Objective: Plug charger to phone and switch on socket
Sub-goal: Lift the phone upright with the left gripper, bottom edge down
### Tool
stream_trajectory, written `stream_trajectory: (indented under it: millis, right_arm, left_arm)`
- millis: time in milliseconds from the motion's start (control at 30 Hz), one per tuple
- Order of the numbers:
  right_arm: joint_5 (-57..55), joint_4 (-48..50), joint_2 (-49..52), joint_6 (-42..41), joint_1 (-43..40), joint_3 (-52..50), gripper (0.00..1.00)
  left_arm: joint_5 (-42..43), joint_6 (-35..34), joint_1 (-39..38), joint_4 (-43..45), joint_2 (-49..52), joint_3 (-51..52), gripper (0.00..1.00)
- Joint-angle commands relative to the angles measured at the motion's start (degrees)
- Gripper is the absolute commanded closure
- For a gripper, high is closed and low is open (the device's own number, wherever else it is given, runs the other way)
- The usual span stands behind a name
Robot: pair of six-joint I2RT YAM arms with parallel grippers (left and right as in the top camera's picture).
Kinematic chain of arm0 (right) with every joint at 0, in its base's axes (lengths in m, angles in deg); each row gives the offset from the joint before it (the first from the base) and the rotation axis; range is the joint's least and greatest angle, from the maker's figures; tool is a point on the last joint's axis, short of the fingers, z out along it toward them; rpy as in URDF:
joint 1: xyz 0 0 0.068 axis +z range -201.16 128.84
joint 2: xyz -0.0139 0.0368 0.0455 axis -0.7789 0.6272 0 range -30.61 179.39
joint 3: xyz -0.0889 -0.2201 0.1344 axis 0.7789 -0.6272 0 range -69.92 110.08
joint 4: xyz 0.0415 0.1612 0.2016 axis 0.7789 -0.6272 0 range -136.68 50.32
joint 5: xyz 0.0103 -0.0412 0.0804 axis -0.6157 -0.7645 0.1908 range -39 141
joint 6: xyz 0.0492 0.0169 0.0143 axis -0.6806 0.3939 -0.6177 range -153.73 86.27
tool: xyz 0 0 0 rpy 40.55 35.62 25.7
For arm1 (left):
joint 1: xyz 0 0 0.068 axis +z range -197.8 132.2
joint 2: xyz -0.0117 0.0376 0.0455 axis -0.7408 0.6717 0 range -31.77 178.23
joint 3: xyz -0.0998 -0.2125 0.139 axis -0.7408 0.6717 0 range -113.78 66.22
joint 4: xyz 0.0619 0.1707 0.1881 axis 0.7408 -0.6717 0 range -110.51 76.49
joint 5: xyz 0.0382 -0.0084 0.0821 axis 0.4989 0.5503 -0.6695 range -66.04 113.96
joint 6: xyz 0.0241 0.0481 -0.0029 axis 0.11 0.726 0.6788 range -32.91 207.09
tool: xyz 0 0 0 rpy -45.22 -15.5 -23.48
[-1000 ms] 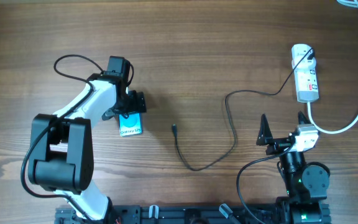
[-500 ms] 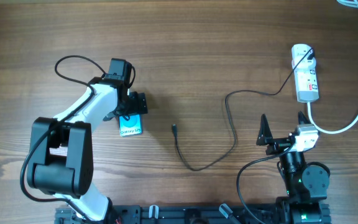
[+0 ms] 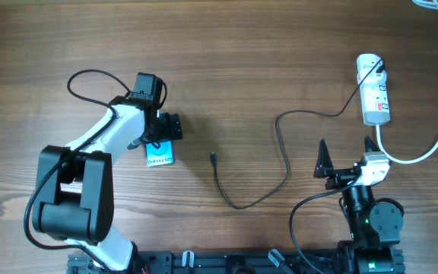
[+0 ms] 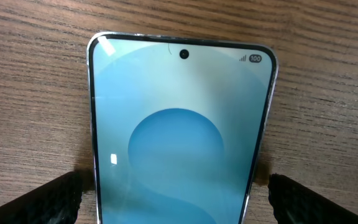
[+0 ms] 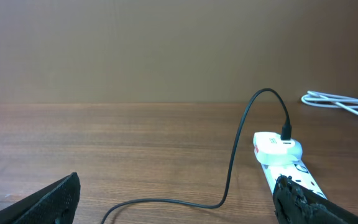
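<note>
Between the left pincer's [image 3: 160, 137] wide-spread fingers, the phone [image 4: 179, 124] is lying flat on the wood-grain table [image 3: 242, 61]. To its right, the charger [image 3: 213, 157] tip is resting loose. The right pincer [image 5: 179, 202] is gaping wide and gripping nothing, with the socket [image 3: 373, 99] lying just ahead.

On the brown wooden desk [image 3: 242, 61] before me lie a flat teal-screened phone [image 3: 160, 156], a thin black charger cable [image 3: 282, 154] and a white elongated power strip [image 3: 372, 103].

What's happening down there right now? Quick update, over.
Left gripper open, straddling phone. Right gripper open, empty, short of socket. Charger tip loose on table, apart from phone. Nothing between them.
</note>
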Motion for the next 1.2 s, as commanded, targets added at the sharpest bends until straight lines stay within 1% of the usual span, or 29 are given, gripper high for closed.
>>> stream_trajectory:
  millis: [0,133,300,367,467,633,700,867,933,1000,1033,1067,1100,1167]
  right_arm:
    - [0.9,0.1,-0.3,0.5,0.3,-0.1,0.0]
    - [0.9,0.1,-0.3,0.5,0.3,-0.1,0.0]
    - [0.9,0.1,-0.3,0.5,0.3,-0.1,0.0]
    - [0.9,0.2,-0.3,0.5,0.3,-0.1,0.0]
    - [0.9,0.1,-0.3,0.5,0.3,-0.1,0.0]
    - [0.9,0.1,-0.3,0.5,0.3,-0.1,0.0]
    - [0.9,0.1,-0.3,0.5,0.3,-0.1,0.0]
    - [0.9,0.1,-0.3,0.5,0.3,-0.1,0.0]
    - [0.9,0.1,-0.3,0.5,0.3,-0.1,0.0]
    - [0.9,0.1,-0.3,0.5,0.3,-0.1,0.0]
    - [0.9,0.1,-0.3,0.5,0.3,-0.1,0.0]
    - [0.9,0.1,-0.3,0.5,0.3,-0.1,0.0]
    - [0.9,0.1,-0.3,0.5,0.3,-0.1,0.0]
    - [0.9,0.1,-0.3,0.5,0.3,-0.1,0.0]
  left_arm:
    - [1.2,-2.3,-0.6,-0.5,1.0,2.2,0.0]
    - [1.1,-1.6,-1.7,-0.3,0.9,2.2,0.0]
    - [-5.3,-1.6,-6.4,-0.1,0.9,2.2,0.0]
    - [-6.0,-1.6,-7.2,-0.1,0.9,2.2,0.0]
    - [-5.9,-2.2,-6.3,-0.3,0.9,2.2,0.0]
    - [-5.3,-6.1,-3.4,-1.1,0.9,2.4,0.0]
    - [-4.0,-6.1,-3.3,-1.1,1.0,2.4,0.0]
    - [-3.7,-6.1,-3.5,-1.1,1.0,2.4,0.0]
    - [-3.7,-6.1,-3.5,-1.1,1.0,2.4,0.03]
    - [-3.7,-6.1,-3.5,-0.9,1.0,2.4,0.12]
    - [-3.7,-6.1,-3.5,-0.9,1.0,2.4,0.14]
    - [-3.7,-6.1,-3.5,-0.7,1.0,2.4,0.21]
    - [-3.7,-6.1,-3.5,-0.6,1.0,2.4,0.25]
    - [-3.7,-6.1,-3.5,-0.4,1.0,2.4,0.25]
